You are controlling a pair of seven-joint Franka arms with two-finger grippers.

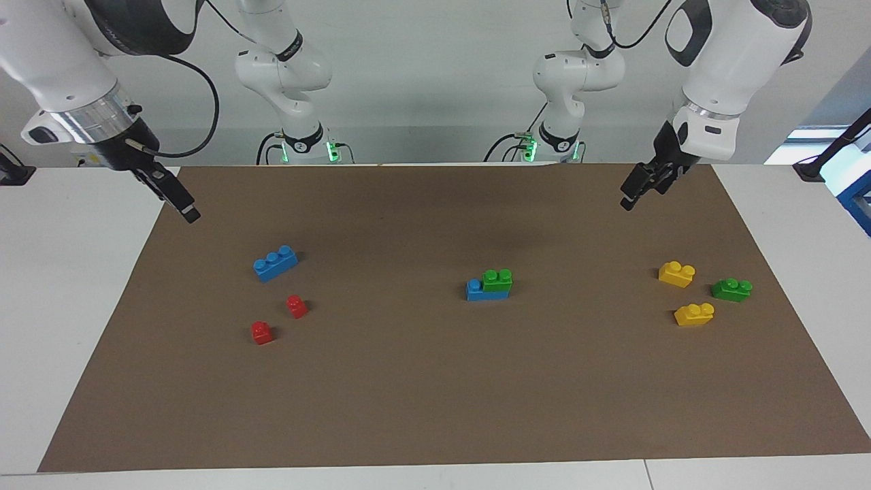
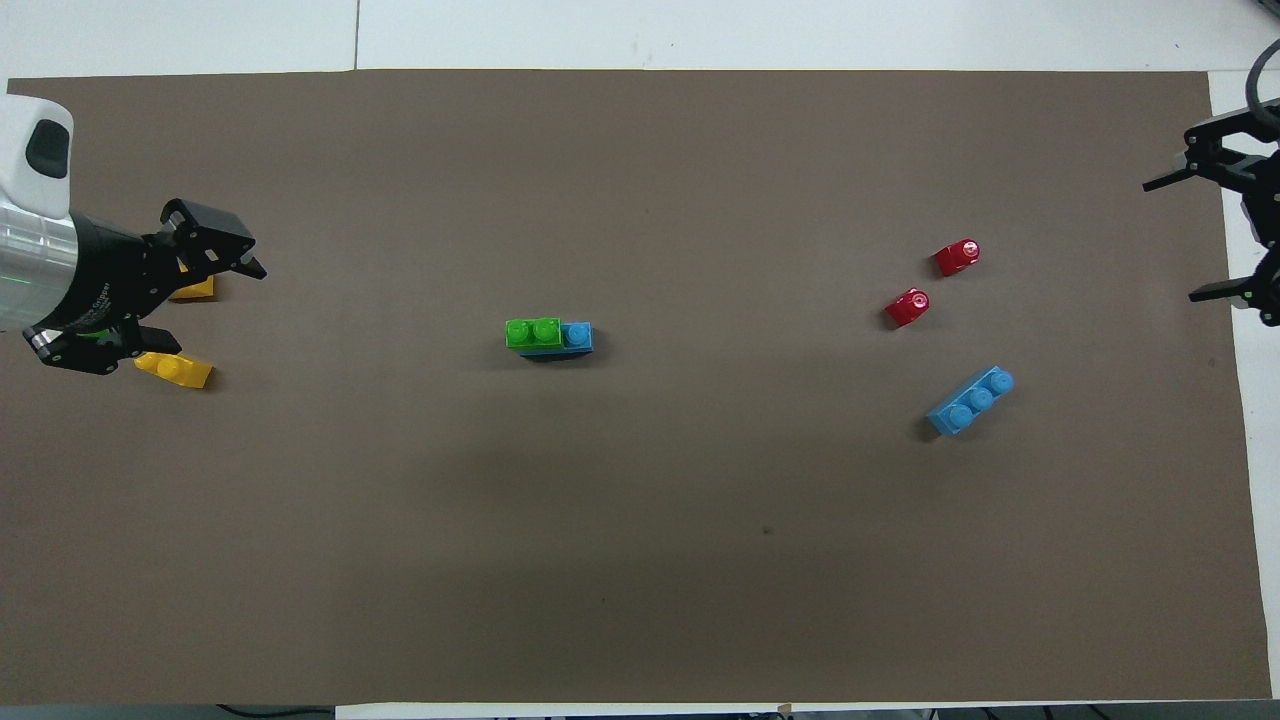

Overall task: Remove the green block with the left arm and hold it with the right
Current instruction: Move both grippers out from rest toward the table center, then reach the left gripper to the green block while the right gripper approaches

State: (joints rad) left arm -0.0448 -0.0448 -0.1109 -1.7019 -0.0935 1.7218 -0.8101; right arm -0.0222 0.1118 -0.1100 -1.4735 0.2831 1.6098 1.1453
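Facing view: green block (image 1: 498, 278) sits stacked on a blue brick (image 1: 484, 290) mid-worktop; left hand (image 1: 638, 188) and right hand (image 1: 178, 203) hang above the mat's robot-side corners. Overhead view: both hands spread wide, empty. Light, rigid, slick plastic; pinch its flat sides.

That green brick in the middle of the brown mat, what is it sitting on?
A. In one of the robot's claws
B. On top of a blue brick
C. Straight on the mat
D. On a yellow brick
B: the green block sits stacked on a longer blue brick, covering all but the one blue stud that sticks out beside it; both grippers are up in the air away from it.
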